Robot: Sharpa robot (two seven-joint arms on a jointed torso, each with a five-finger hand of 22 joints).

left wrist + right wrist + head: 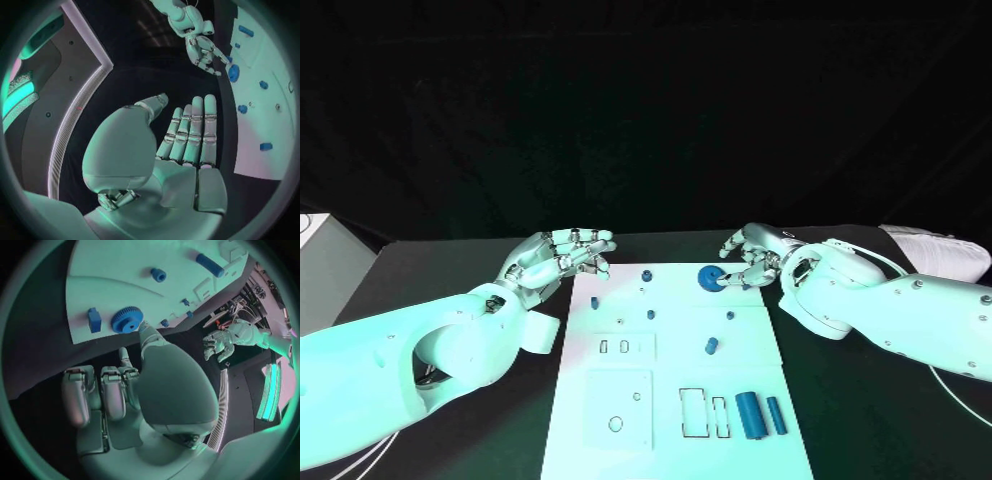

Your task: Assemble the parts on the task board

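Reaching to the task board's (668, 400) far edge, our right hand (759, 258) touched the blue gear (711, 278) with a fingertip, holding nothing; our left hand (563, 257) hovered empty, fingers loosely spread. We judged slow, straight-down pressure best for seating it.

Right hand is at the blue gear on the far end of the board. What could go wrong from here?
1. The right hand reaches the blue gear only with fingertips at its edge; a shallow pinch could let it slip or tilt.
2. A small blue block sits close beside the gear, so closing fingers might knock it.
3. The left hand hovers open at the task board edge; a sideways move could nudge the board.
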